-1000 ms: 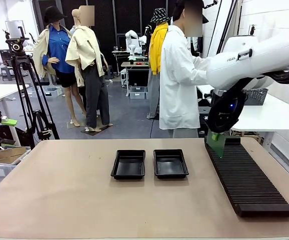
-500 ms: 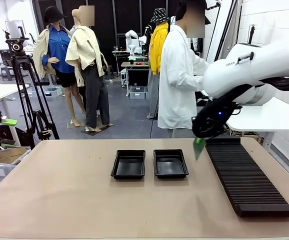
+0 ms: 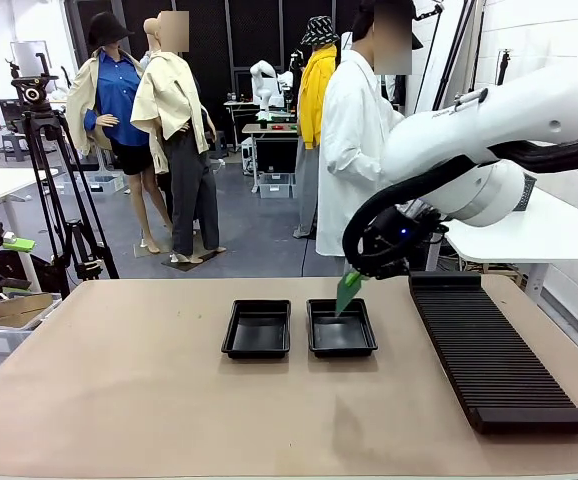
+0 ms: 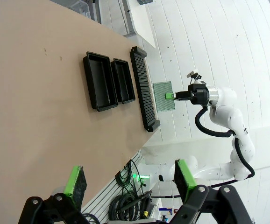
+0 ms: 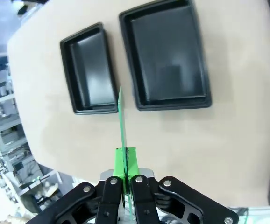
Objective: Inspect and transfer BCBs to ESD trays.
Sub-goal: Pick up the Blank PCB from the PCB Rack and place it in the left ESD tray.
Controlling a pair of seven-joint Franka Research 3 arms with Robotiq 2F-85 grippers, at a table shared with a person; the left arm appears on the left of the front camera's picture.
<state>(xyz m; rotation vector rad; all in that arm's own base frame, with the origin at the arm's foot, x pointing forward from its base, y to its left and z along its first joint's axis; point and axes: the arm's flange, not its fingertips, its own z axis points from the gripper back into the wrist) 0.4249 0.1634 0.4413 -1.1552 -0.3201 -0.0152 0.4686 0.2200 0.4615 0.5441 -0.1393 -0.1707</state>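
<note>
Thin flat green rectangular circuit board (image 3: 348, 291): airborne, hanging tilted, touching nothing but the right gripper (image 3: 359, 276). The jaws are pressed onto its top edge, one green pad on each face.

From the front, the board sits over the far edge of the right-hand shallow black plastic tray (image 3: 341, 352). The right wrist view has it edge-on, nearer the gap between that tray and the matching left-hand tray (image 3: 256, 353), so I can't call its exact position. Both trays look empty. They sit side by side mid-table, close but apart.

The long black ribbed slotted rack (image 3: 489, 350) lies right of the trays, apart from the board. The left gripper (image 4: 128, 177) has its fingers spread wide with nothing between them, high above the brown tabletop (image 3: 119, 400). The person in a white coat (image 3: 354, 150) stands at the far side, hands hidden.

My read: transfer step, board in transit to a tray.

The next move needs:
- wrist rotated so the board goes flat
- board centred on the tray floor
- lowered inside the rim, then released

Clearance looks tight, so a corner could hang on the rim.
</note>
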